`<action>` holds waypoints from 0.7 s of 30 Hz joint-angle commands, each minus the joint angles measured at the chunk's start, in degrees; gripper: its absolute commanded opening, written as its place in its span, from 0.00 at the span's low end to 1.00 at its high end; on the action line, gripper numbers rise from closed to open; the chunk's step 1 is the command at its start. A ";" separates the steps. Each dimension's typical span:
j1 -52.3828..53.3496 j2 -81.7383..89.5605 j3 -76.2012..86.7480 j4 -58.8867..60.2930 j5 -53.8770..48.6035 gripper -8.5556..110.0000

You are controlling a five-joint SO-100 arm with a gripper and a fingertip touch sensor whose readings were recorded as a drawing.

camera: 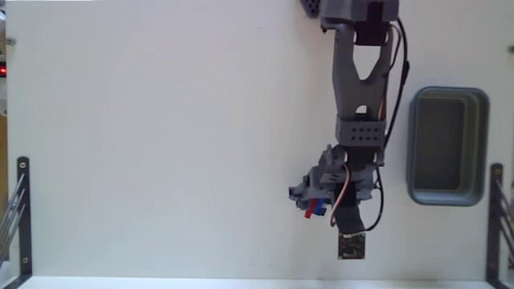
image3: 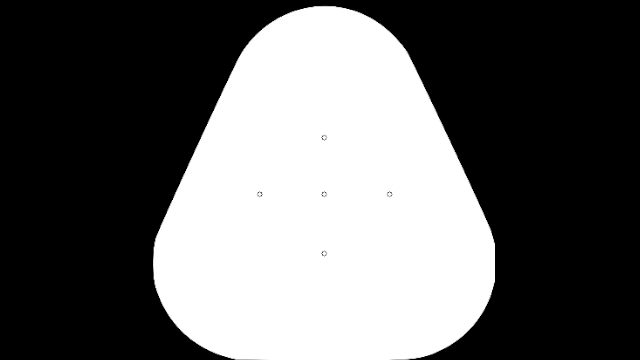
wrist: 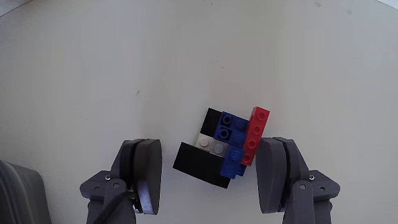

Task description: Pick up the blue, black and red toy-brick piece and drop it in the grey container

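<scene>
Item 1: gripper [wrist: 211, 171], wrist view, its 2 fingers [wrist: 143, 174] spread apart with nothing clamped, one on each side of the toy-brick piece [wrist: 231, 142].

Item 2: toy-brick piece, red, blue and black with a small white bit, lying on the white table [wrist: 93, 68] between the fingers, its red strip just beside the right-hand finger.

Item 3: grey container [camera: 447, 146], fixed view, at the right of the table, well apart from the gripper [camera: 317, 207].

Item 4: small dark square board [camera: 350, 246], just below the gripper in the fixed view.
</scene>
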 commanded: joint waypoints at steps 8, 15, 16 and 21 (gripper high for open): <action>-1.51 2.29 0.47 -1.00 0.26 0.82; -1.51 2.29 0.47 -1.00 0.26 0.80; -1.51 2.29 0.47 -1.00 0.26 0.80; -1.51 2.29 0.47 -1.00 0.26 0.79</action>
